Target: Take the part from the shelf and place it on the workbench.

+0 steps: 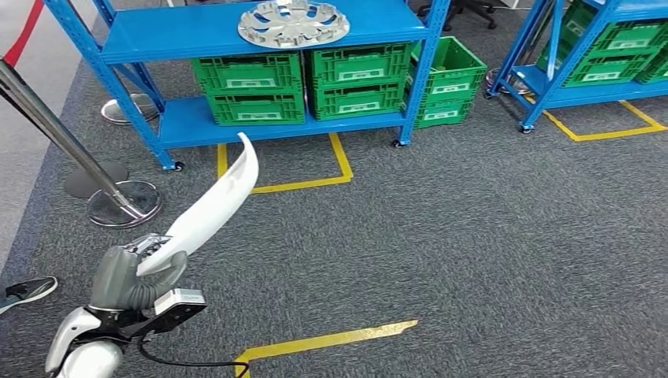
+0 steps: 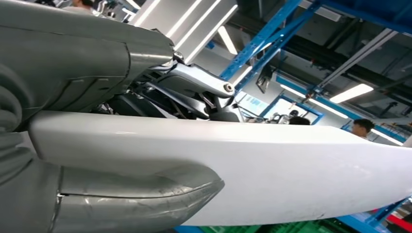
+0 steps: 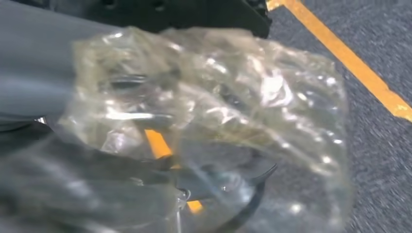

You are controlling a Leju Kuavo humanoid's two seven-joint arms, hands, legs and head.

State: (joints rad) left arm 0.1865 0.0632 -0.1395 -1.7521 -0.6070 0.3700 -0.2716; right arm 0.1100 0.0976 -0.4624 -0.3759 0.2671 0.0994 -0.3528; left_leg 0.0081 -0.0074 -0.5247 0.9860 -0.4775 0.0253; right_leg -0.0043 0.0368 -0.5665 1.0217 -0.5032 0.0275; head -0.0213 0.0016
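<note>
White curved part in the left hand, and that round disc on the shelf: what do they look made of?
White curved part: likely painted or moulded plastic, smooth and glossy, with soft light reflections in the wrist view. Silver disc on the blue shelf: shiny chrome-like finish with spoke cutouts; metal or plated plastic, cannot tell.

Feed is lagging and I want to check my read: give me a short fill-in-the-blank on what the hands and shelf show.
1. The left hand holds a long ____ part.
2. A silver wheel cover lies on the ____ shelf.
3. The crates under it are ____.
4. The right hand holds a crumpled clear ____.

Missing words: white; blue; green; plastic bag
</note>
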